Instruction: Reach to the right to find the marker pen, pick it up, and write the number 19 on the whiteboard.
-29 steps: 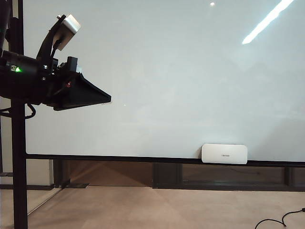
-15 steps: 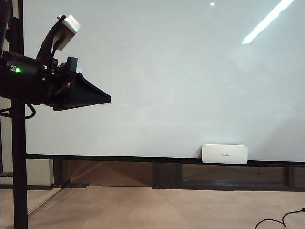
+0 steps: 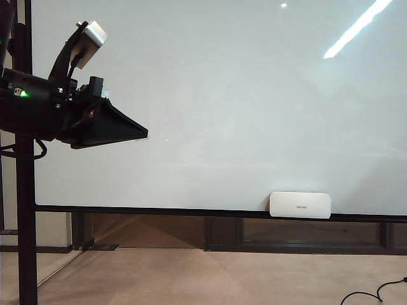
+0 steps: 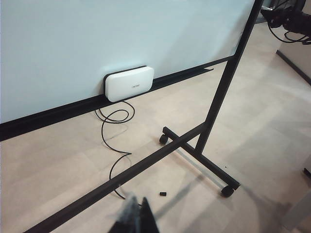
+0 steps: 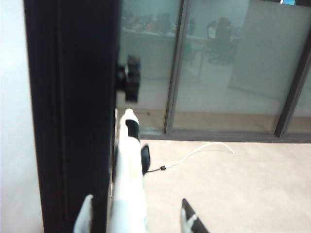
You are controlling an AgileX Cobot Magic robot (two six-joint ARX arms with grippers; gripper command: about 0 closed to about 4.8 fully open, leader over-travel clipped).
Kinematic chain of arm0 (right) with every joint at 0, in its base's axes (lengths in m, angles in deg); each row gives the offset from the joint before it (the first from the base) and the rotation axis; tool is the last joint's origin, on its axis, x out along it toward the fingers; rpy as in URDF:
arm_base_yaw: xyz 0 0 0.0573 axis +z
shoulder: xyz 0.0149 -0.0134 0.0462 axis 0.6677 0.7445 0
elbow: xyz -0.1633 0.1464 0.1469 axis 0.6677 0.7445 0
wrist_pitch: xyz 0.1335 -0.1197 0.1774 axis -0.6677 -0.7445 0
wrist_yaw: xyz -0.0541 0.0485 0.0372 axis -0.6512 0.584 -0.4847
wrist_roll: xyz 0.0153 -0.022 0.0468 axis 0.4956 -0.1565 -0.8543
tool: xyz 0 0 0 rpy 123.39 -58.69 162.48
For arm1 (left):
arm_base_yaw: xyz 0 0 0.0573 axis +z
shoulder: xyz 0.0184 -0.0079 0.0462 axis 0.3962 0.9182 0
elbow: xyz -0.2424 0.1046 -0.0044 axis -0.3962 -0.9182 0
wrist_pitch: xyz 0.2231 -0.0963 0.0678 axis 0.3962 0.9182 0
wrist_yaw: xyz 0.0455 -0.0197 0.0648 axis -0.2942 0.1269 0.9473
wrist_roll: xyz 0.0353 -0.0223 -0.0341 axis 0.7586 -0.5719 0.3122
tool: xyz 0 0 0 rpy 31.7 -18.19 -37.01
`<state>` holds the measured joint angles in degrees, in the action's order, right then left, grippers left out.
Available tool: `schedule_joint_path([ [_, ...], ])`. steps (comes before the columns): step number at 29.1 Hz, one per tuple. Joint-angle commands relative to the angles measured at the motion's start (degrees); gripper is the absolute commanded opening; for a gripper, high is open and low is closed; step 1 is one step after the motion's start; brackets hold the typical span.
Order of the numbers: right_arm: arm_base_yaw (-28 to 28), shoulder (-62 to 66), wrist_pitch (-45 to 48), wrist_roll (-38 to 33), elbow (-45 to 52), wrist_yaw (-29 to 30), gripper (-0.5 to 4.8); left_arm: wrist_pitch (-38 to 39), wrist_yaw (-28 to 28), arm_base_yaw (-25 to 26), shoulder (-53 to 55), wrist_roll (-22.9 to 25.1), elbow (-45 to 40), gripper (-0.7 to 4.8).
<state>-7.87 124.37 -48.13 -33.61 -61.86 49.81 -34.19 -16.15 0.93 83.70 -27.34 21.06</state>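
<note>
The marker pen (image 5: 129, 184) shows up in the right wrist view, a white barrel with black bands standing upright right against the tall black post (image 5: 73, 111) at the edge of the whiteboard (image 3: 222, 101). The right gripper (image 5: 138, 216) is there too: its fingers (image 5: 190, 219) are spread wide, one on each side of the pen, with a clear gap on the far side, nothing pinched. A black knob (image 5: 129, 83) juts from the post above the pen, and a white cable (image 5: 204, 150) trails over the beige floor beyond, in front of glass partitions (image 5: 218, 63).

Over to the exterior view: the board fills the picture, glossy and bare, no strokes on it. A white eraser (image 3: 299, 204) sits on the black ledge along the board's lower edge, right of centre. The left gripper (image 3: 130, 132) hangs in front of the board's left side, a dark wedge pointing right; its tips look pressed together. In the left wrist view the blurred tips (image 4: 136, 218) point nearly level, seen against the floor, with the eraser, a black cable (image 4: 114, 141) and the wheeled stand (image 4: 194, 145) beyond.
</note>
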Motion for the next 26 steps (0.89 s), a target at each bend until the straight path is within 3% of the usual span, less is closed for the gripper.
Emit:
schedule_joint_path([
  [1, 0.2, 0.3, 0.5, 0.7, -0.2, -0.4, 2.1, 0.2, 0.0, -0.1, -0.2, 0.0, 0.2, -0.05],
  [26, 0.2, 0.8, 4.0, -1.7, -0.9, -1.5, 2.1, 0.2, 0.0, -0.1, -0.2, -0.7, 0.2, -0.05],
])
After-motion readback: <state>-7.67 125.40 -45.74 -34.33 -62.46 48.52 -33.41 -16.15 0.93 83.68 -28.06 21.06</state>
